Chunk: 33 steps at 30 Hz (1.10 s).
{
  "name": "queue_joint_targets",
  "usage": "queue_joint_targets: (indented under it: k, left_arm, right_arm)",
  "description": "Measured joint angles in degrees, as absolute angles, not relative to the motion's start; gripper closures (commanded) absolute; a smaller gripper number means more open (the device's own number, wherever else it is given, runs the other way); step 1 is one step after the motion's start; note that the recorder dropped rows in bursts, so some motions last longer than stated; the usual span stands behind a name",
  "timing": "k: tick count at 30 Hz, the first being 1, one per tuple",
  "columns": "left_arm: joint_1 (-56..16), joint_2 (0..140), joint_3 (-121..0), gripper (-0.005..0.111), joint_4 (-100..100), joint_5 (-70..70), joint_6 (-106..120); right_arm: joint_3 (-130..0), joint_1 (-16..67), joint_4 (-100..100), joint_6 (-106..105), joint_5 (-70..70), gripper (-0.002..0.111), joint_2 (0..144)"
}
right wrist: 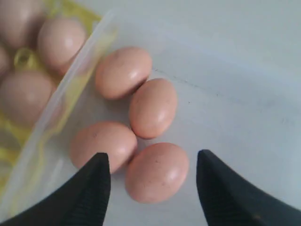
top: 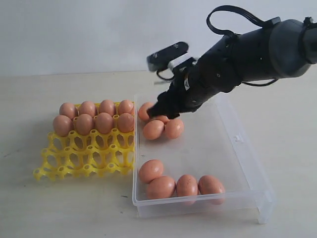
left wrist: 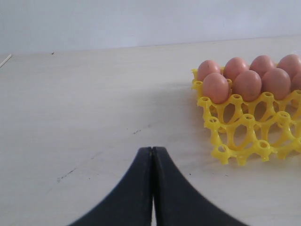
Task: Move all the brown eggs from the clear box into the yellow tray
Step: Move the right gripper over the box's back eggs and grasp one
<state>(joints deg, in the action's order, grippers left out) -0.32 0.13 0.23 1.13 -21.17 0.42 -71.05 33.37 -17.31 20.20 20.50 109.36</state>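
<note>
The yellow tray (top: pixel 84 158) lies left of the clear box (top: pixel 247 153). Its two far rows hold several brown eggs (top: pixel 94 121); the near cups are bare. In the box, one cluster of brown eggs (top: pixel 153 129) lies at the far left corner and a row of eggs (top: pixel 161 187) lies along the front wall. My right gripper (top: pixel 162 112) hangs over the far cluster. In the right wrist view it (right wrist: pixel 152 154) is open, its fingers (right wrist: pixel 94 183) on either side of one speckled egg (right wrist: pixel 156 172) without touching it. My left gripper (left wrist: pixel 152 149) is shut and empty above the table, beside the tray (left wrist: pixel 235 136).
The box's thin left wall (right wrist: pixel 70 89) runs close to the egg cluster, with the tray right behind it. Three more eggs (right wrist: pixel 153 108) crowd against the one between the fingers. A pale table (left wrist: pixel 94 94) spreads left of the tray.
</note>
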Motion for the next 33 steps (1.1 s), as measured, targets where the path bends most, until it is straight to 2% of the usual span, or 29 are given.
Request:
queue_joint_targets:
  k: [3,9,29,31,33]
  left_arm:
    - [-0.3,0.1,0.2,0.107,1.1,-21.2,0.4]
    - [-0.3,0.1,0.2,0.107,1.1,-21.2,0.4]
    - [-0.3,0.1,0.2,0.107,1.1,-21.2,0.4]
    - [-0.3,0.1,0.2,0.107,1.1,-21.2,0.4]
    - [-0.3,0.1,0.2,0.107,1.1,-21.2,0.4]
  right_arm:
    - [-71.1,32.2,-18.1,49.9,20.6,0.056,109.4]
    - [-71.1,29.1,-18.1,70.5,23.2,0.056,110.0]
    - [-71.1,30.0,-14.1,74.1,13.9,0.056,118.5]
    - [-71.1,30.1,-13.8,73.4,13.6,0.063,119.3]
    - [-71.1,30.4,-13.8,72.5,13.5,0.076,119.6]
